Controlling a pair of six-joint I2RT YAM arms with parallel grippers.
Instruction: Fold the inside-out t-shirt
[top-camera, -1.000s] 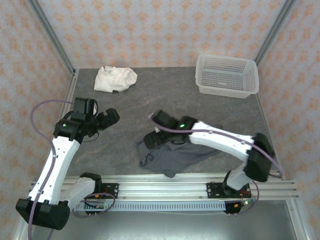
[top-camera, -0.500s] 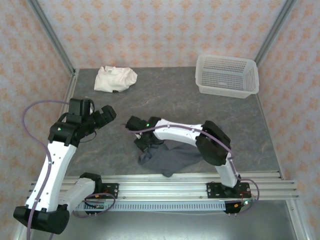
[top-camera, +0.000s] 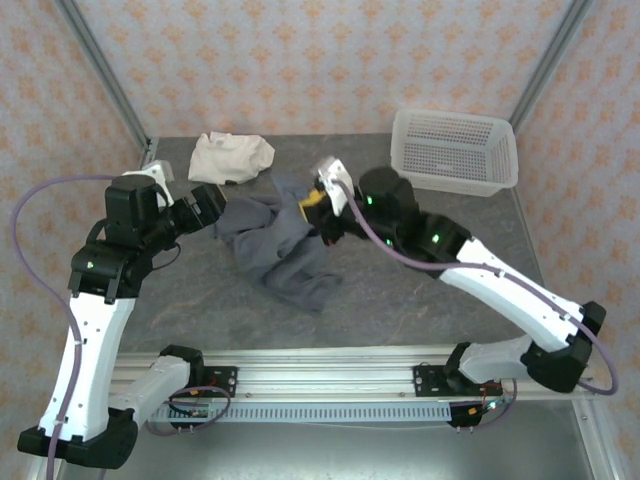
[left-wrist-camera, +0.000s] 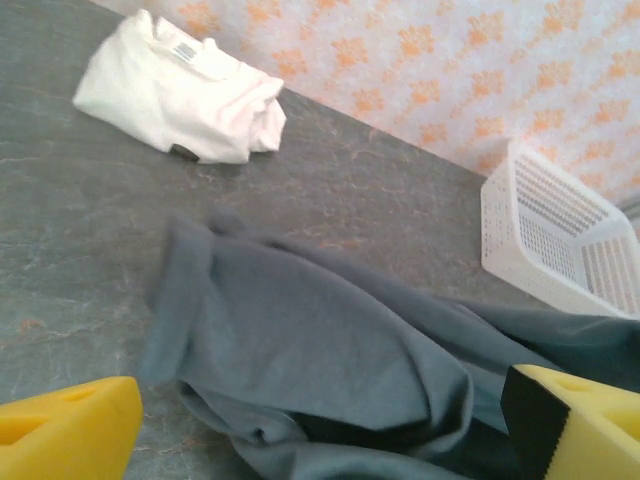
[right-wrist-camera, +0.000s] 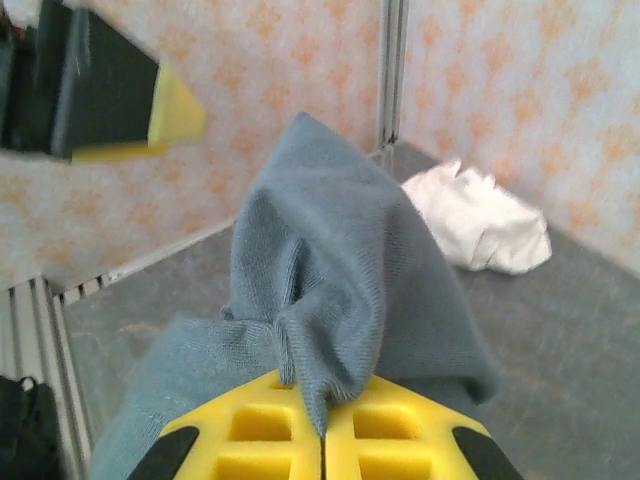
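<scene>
The inside-out t-shirt (top-camera: 272, 250) is a dark slate-grey bundle, partly lifted off the table in the middle. My right gripper (top-camera: 318, 200) is shut on a pinched fold of it (right-wrist-camera: 322, 425), and the cloth hangs down and to the left from there. The grey fabric (right-wrist-camera: 330, 260) rises in a peak just past the yellow fingertips (right-wrist-camera: 400, 440). My left gripper (top-camera: 205, 205) is open at the t-shirt's left edge. In its wrist view the cloth (left-wrist-camera: 320, 340) lies in front of and below the gap between the wide-apart yellow fingers (left-wrist-camera: 60, 435).
A crumpled cream-white garment (top-camera: 232, 157) lies at the back left of the grey table (top-camera: 420, 290). A white mesh basket (top-camera: 455, 150) stands at the back right. Patterned walls close the left, right and back sides.
My right gripper shut on the t-shirt near the front edge, then carried it up and back to the table's middle. The left gripper rose to the cloth.
</scene>
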